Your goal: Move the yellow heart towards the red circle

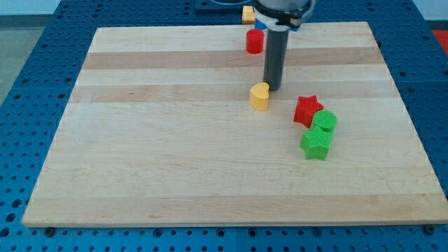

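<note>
The yellow heart (260,96) lies on the wooden board a little above its middle. The red circle (255,41) stands near the board's top edge, almost straight above the heart. My tip (273,88) rests on the board just to the upper right of the yellow heart, very close to it, perhaps touching. The rod rises from there towards the view's top and passes just right of the red circle.
A red star (307,110), a green circle (325,122) and a green star (316,143) cluster at the right of the board. A yellow block (248,13) peeks out at the top edge, partly hidden by the arm. The wooden board (175,154) lies on a blue perforated table.
</note>
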